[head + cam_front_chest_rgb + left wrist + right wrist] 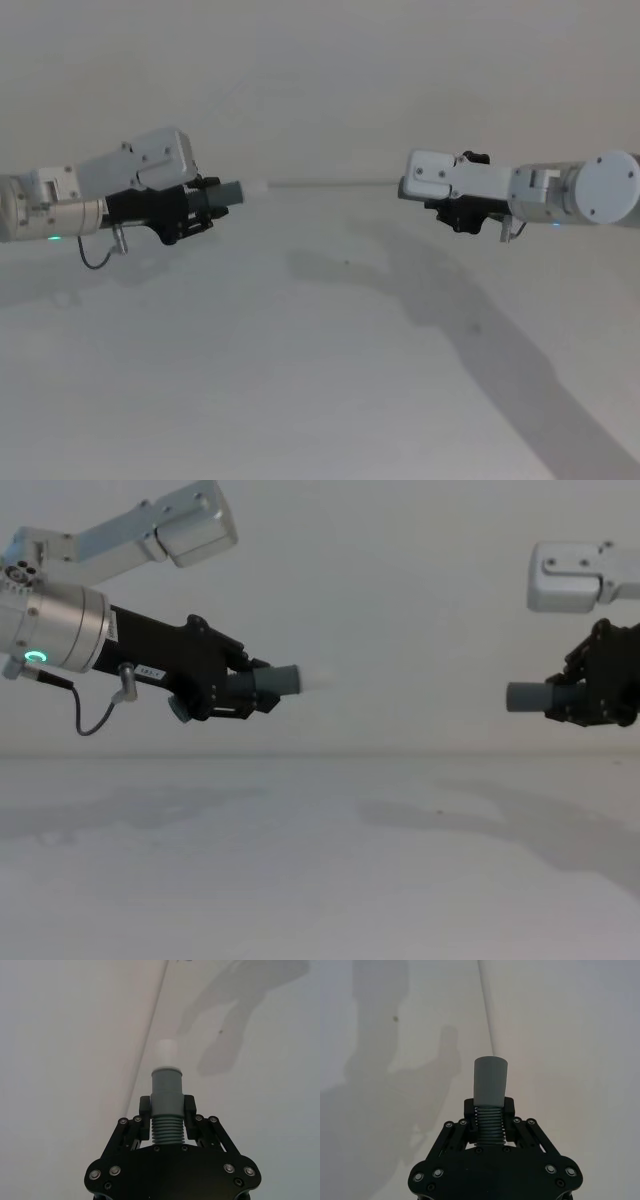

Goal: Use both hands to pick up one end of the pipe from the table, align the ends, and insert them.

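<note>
Chest view puts the left black plastic gripper (232, 692) on the left, raised well above the plain matte white table (300, 870). Its silver cylindrical wrist (60, 630) slants in from the left edge and points toward the middle with a slight downward tilt, and a thin black cable (95, 720) loops beneath it. The fingers are drawn in narrow around the smooth collar of a short dark grey ribbed tube piece (270, 684), just ahead of its ribbed stretch. The narrower whitish tip (312, 683) juts free toward the right. The piece looks like light, hollow plastic. The ribbed section probably flexes a little, and its ridges would keep fingers from sliding along the tube, while the smooth end is likely stiffer and slicker. A hold on the collar close ahead of the ribs therefore seems the best place, because it keeps the free end from wagging. Open air lies between the two ends, which are well apart. At the right edge, the right black plastic gripper (582, 695) sits close to level and points left. Its fingers are closed on the ribs of a second dark grey ribbed tube piece (545, 696), whose smooth grey cuff (522, 697) faces the tip. The tip appears slightly higher than the cuff and angled, so the two axes probably need squaring before they can meet.
</note>
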`<state>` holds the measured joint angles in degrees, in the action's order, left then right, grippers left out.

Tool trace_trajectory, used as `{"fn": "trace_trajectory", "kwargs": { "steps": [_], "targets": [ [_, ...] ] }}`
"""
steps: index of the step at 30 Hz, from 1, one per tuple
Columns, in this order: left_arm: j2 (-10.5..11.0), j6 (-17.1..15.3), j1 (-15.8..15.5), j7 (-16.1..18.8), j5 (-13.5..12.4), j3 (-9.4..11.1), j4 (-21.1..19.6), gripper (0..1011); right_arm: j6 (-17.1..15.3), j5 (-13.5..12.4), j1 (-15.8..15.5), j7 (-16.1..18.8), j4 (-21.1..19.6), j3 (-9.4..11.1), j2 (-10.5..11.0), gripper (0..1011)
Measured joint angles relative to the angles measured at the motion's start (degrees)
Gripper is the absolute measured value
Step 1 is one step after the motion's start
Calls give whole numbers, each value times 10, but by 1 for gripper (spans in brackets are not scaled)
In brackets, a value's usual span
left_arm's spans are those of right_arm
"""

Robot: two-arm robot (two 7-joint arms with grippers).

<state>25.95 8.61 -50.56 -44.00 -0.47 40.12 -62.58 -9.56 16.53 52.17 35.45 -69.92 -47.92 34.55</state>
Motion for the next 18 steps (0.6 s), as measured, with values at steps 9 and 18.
{"fn": "trace_trajectory", "kwargs": {
  "steps": [9, 18],
  "targets": [
    [12, 20, 18, 5, -1, -1, -39, 358, -6, -17, -16, 18, -67, 12, 17, 286],
    [21, 43, 34, 16, -8, -4, -65, 358, -4, -30, -27, 38, -111, 17, 26, 286]
  ]
}}
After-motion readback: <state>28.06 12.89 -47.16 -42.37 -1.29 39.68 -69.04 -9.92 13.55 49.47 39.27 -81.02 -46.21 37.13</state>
